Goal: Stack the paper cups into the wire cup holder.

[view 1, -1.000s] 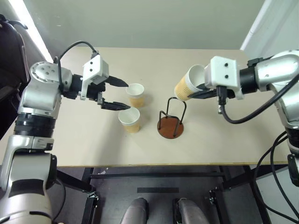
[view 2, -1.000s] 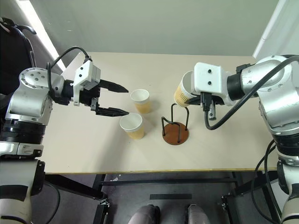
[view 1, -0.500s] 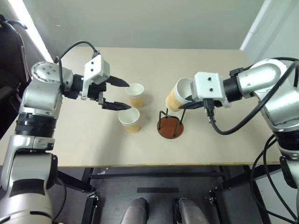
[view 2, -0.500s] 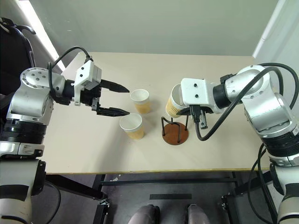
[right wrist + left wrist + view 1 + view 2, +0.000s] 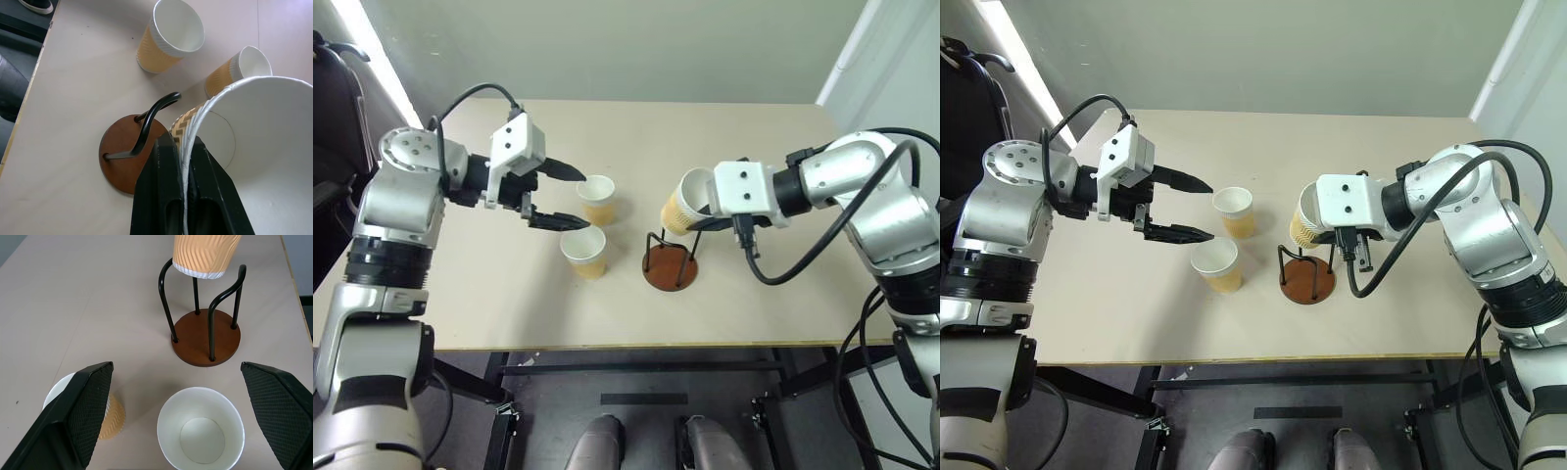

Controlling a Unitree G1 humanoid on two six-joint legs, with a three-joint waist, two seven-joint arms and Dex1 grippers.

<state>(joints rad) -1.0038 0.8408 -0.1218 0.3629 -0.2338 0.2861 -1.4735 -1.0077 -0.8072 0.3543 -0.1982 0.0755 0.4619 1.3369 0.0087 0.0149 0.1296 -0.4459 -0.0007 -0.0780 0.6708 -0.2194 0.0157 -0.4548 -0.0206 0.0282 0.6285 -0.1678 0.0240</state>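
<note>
Hiding part of the wire cup holder (image 5: 671, 257), a tilted paper cup (image 5: 686, 202) hangs above it, its rim pinched by the right hand (image 5: 182, 161). The left hand (image 5: 565, 198) gapes wide, grasping nothing, beside two cups (image 5: 586, 252) on the bench (image 5: 489, 294).

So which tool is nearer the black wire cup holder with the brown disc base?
Right. The right tool pinches a tan paper cup just above the holder; the open left tool hovers beyond two cups.

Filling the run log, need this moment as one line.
right end effector: shut on paper cup rim, above wire cup holder | left end effector: open, empty | two paper cups upright on table
</note>
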